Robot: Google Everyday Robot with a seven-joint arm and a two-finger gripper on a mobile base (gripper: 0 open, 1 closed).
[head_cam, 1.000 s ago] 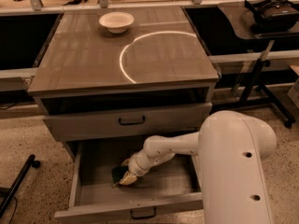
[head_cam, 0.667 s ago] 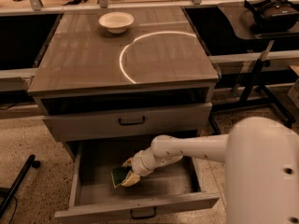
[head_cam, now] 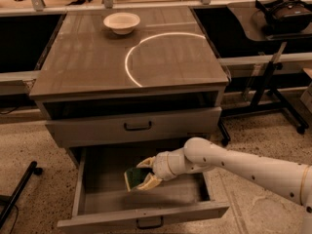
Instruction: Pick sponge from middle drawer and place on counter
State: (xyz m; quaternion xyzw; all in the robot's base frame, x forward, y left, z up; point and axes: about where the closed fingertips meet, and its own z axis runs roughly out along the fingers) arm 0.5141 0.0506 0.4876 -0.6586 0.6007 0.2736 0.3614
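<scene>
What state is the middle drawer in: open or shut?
Open: the middle drawer is pulled out, floor exposed; the tool over it grips the sponge.

- The tool [head_cam: 142,173] sits a little higher and further right inside the open middle drawer [head_cam: 146,213] than a second ago, when it was pressed low against the drawer floor.
- The sponge [head_cam: 131,178] now stands on edge, clamped between the tool's two pale fingers [head_cam: 147,162], with its green face towards the camera. Earlier it was already showing green under the tool; whether it has fully cleared the floor cannot be told.
- The arm [head_cam: 243,165] now reaches in from the right edge as a long, slim forearm. The bulky white shell that filled the lower right corner is gone from view.
</scene>
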